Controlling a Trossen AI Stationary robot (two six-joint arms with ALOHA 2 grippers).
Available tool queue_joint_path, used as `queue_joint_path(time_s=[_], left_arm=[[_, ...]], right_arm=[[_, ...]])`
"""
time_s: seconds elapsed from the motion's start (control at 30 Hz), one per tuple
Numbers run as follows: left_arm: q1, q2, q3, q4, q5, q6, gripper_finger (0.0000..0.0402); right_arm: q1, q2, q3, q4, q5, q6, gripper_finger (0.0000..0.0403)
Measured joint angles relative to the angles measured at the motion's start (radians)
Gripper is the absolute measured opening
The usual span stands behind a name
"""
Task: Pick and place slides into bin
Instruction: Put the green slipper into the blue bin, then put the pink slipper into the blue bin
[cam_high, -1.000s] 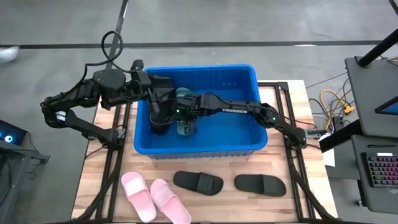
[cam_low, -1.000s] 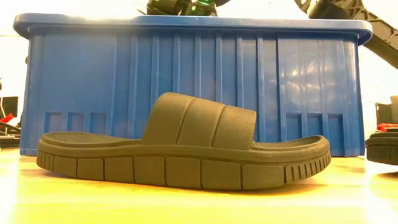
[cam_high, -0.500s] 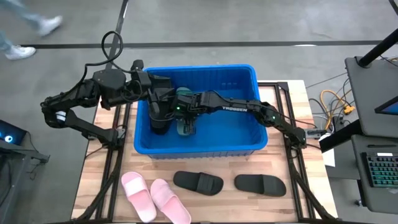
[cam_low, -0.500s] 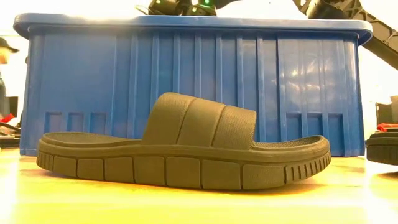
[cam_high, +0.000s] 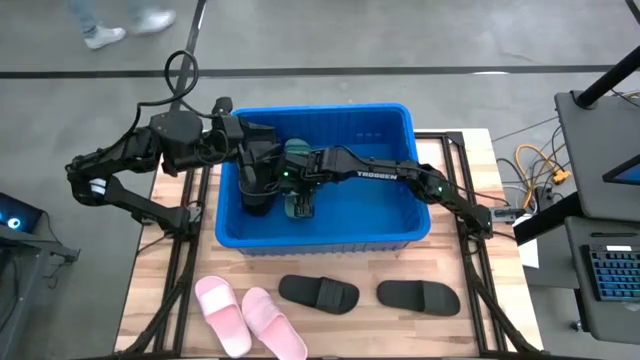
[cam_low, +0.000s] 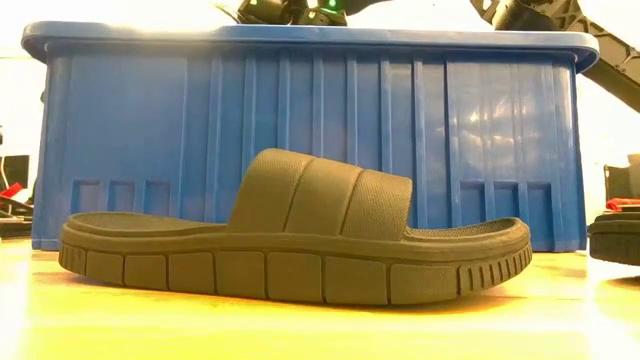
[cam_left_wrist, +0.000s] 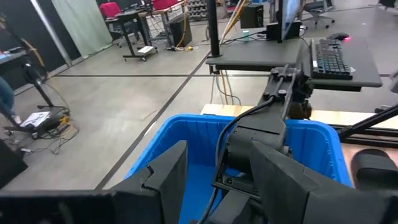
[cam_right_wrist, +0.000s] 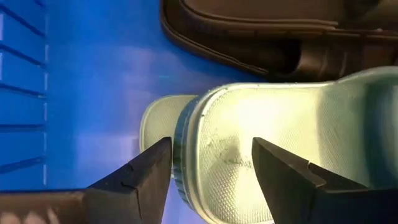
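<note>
The blue bin (cam_high: 400, 225) stands mid-table; it also shows in the low view (cam_low: 300, 120). Only my right arm reaches into it. My right gripper (cam_right_wrist: 211, 162) is open, pointing down, with its fingers over the end of a green slide (cam_right_wrist: 249, 124) that lies on another green slide in the bin. A dark slide (cam_right_wrist: 249, 25) lies beside the green ones in the bin. My left gripper (cam_left_wrist: 217, 180) is open and empty above the bin's left part (cam_high: 268, 172). Two pink slides (cam_high: 248, 318) and two dark slides (cam_high: 318, 292) (cam_high: 418, 296) lie sole-down on the table in front of the bin. My right gripper's open fingers (cam_right_wrist: 146, 168) stand on either side of the green slide's rounded end (cam_right_wrist: 186, 143), coming from above. Whether they touch it, I cannot tell. The slide rests on another slide.
The table's near strip holds the loose slides; one dark slide (cam_low: 290, 245) fills the low view before the bin wall. Desks with a keyboard (cam_high: 610, 275) and cables (cam_high: 535, 165) stand right of the table. A person's legs (cam_high: 120, 25) pass beyond the far edge.
</note>
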Motion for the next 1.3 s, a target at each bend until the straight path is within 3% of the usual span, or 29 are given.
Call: queue_joint_path(time_s=[0.43,1.3], left_arm=[[0.000,0.003,0.000,-0.001,0.026,-0.001,0.0160],[0.000,0.003,0.000,-0.017,0.046,0.005,0.0160]], right_arm=[[-0.005,0.005,-0.002,0.016,-0.086,-0.012,0.0212],[0.000,-0.051,0.000,0.019,-0.069,0.000,0.0212]])
